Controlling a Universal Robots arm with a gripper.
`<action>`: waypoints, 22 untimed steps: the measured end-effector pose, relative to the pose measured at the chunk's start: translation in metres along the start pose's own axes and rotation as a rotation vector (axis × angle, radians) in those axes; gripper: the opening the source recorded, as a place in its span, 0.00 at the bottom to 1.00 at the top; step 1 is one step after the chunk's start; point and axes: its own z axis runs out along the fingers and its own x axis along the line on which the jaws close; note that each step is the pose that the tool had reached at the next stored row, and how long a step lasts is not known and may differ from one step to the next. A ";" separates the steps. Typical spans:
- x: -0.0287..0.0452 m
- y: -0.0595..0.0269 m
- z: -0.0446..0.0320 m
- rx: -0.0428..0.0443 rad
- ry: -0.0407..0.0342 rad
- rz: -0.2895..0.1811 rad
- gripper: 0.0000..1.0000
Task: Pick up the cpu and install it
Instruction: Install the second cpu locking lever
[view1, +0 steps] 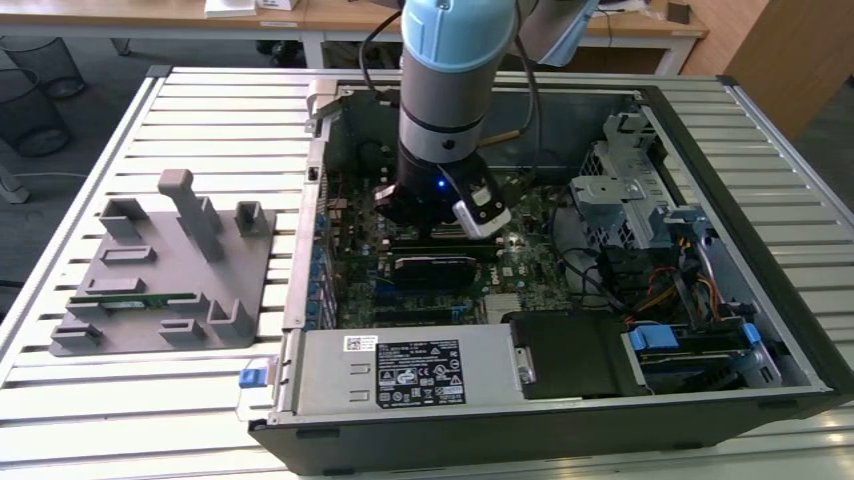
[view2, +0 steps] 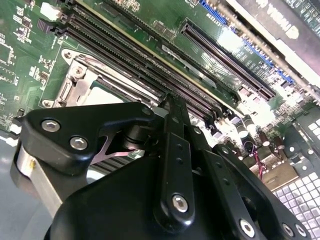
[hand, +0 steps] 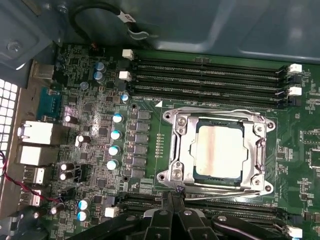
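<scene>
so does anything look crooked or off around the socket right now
Nothing stands out. In the first wrist view the cpu lies flat and square inside the socket frame, edges parallel to it. The claw sits just beside the frame's edge, fingers together, holding nothing.

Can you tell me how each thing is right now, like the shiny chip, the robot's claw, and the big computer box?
cpu: seated in the motherboard socket, not held.
gripper: fingers shut, empty, tips beside the socket frame.
computer case: lying flat, side open.
memory stick: resting on the grey tray, outside the case.
</scene>
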 end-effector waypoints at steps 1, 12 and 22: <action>0.0002 -0.0004 0.0004 -0.0001 0.0002 -0.002 0.11; 0.0045 -0.0009 0.0030 -0.0028 0.0021 -0.017 0.11; 0.0048 -0.0013 0.0071 -0.0531 -0.0017 -0.022 0.11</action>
